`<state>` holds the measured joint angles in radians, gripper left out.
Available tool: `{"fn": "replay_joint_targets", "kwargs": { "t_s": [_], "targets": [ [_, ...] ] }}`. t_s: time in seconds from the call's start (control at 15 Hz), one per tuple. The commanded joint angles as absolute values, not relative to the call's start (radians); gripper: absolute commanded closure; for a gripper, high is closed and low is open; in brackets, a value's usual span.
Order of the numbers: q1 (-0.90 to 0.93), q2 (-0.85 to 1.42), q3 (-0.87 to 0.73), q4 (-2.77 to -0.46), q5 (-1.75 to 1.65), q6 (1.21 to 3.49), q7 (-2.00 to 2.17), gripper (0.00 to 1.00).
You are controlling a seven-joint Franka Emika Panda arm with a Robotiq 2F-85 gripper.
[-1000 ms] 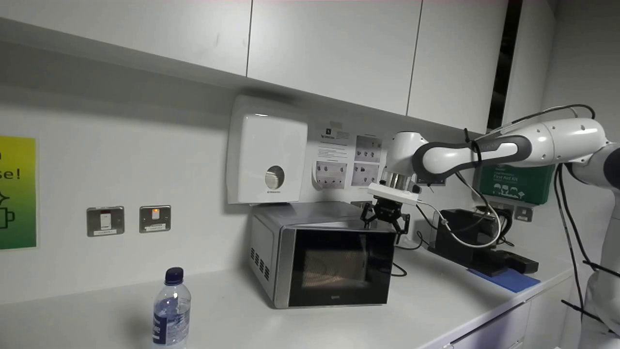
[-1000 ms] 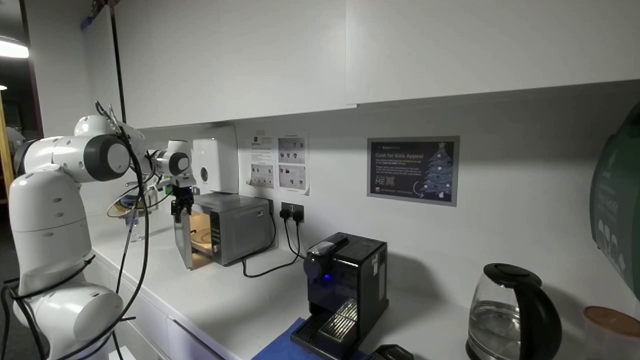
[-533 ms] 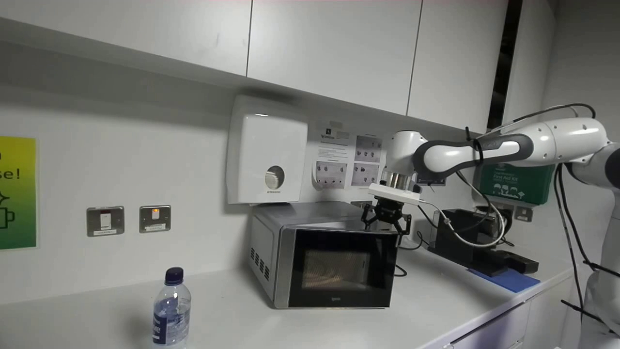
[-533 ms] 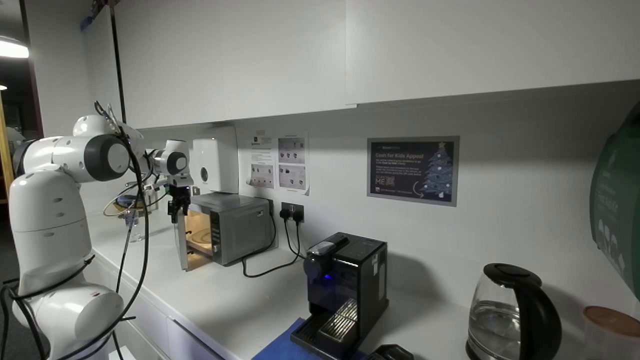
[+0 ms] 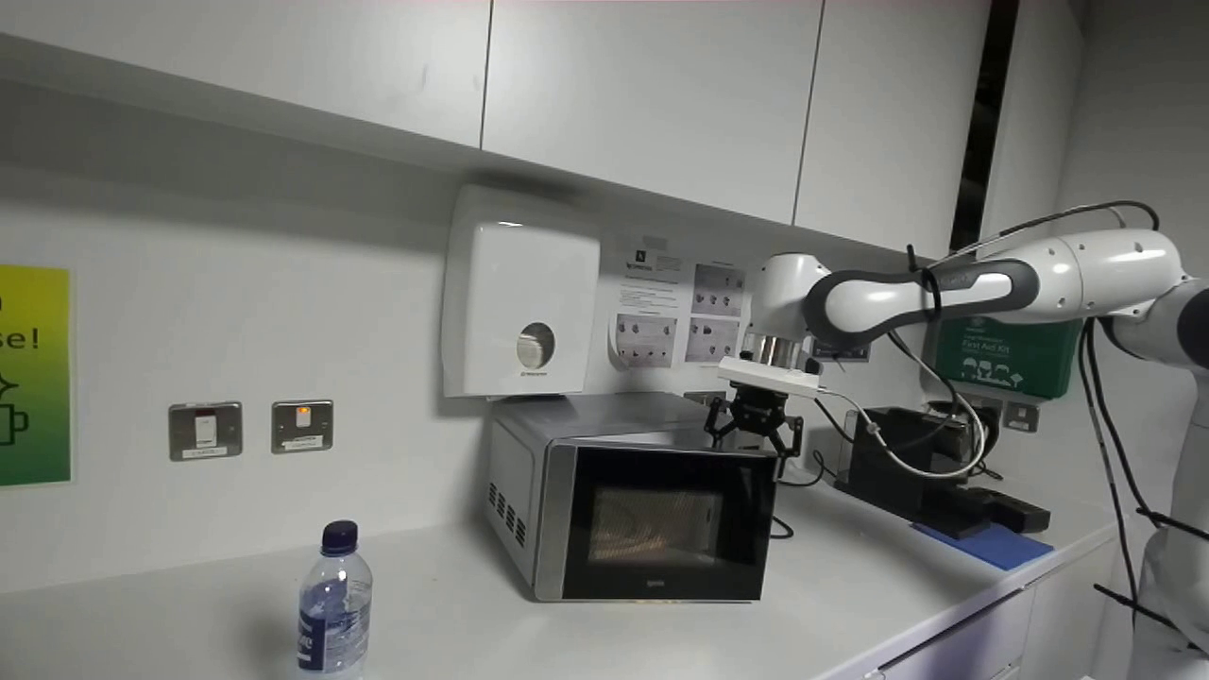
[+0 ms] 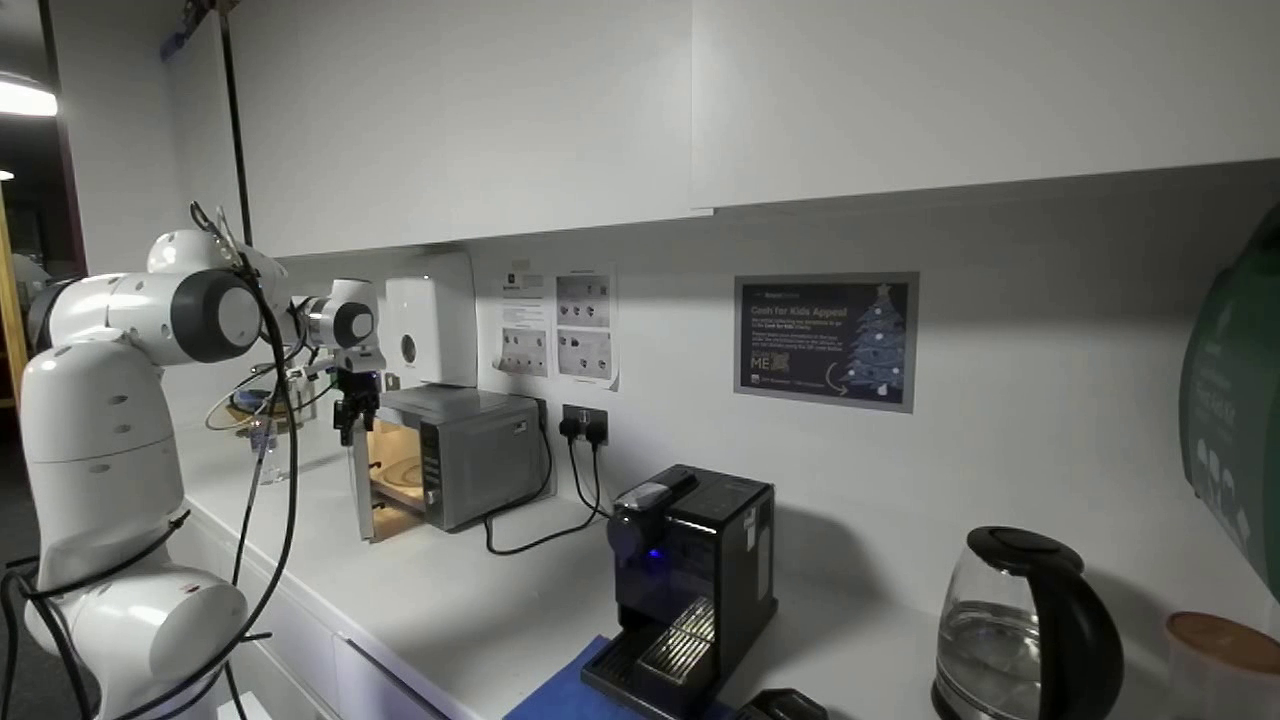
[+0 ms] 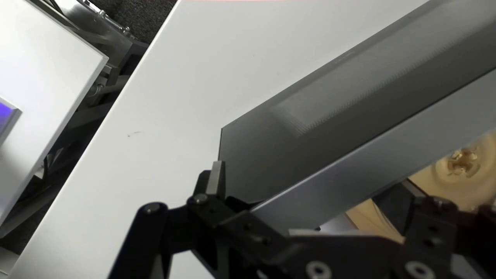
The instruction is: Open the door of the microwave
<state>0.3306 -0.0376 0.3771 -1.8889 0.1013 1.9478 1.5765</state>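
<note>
Nearest in an exterior view, at the lower left, a water bottle [image 5: 335, 614] with a dark blue cap stands upright on the white desk [image 5: 453, 614]. Farther back, at the middle, sits the silver-grey microwave [image 5: 604, 416], its dark glossy door [image 5: 661, 529] standing partly open. The gripper [image 5: 751, 450] hangs at the top of the door's free edge, right of centre, its fingers [image 7: 216, 180] spread wide: in the wrist view one is at the door's outer corner, the other past its top edge at the lower right. Whether either touches I cannot tell. On the wall [image 5: 274, 312] behind are a paper-towel dispenser [image 5: 524, 293] and printed sheets [image 5: 647, 283], below white cupboards [image 5: 652, 94] across the top.

An exterior view shows clearly a part-filled glass kettle [image 6: 1000, 620] at the lower right and, left of it, a black coffee machine [image 6: 695, 565] with a small blue light; farther off, at the left, the microwave's yellowish inside [image 6: 400, 465] shows through the gap. Two switch plates [image 5: 206, 433], at the left, appear only in an exterior view. The wrist view gives the turntable [image 7: 463, 162] at the right edge and dark flooring [image 7: 133, 15] at the upper left.
</note>
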Motion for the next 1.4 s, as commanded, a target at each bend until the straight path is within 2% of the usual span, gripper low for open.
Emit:
{"fn": "replay_joint_targets", "kwargs": {
  "t_s": [0.0, 1.33],
  "targets": [
    [0.341, -0.035, 0.376, -1.843, 0.125, 1.883, 1.571, 0.0],
    [0.35, -0.038, 0.377, -1.759, 0.103, 1.851, 1.62, 0.0]
  ]
}}
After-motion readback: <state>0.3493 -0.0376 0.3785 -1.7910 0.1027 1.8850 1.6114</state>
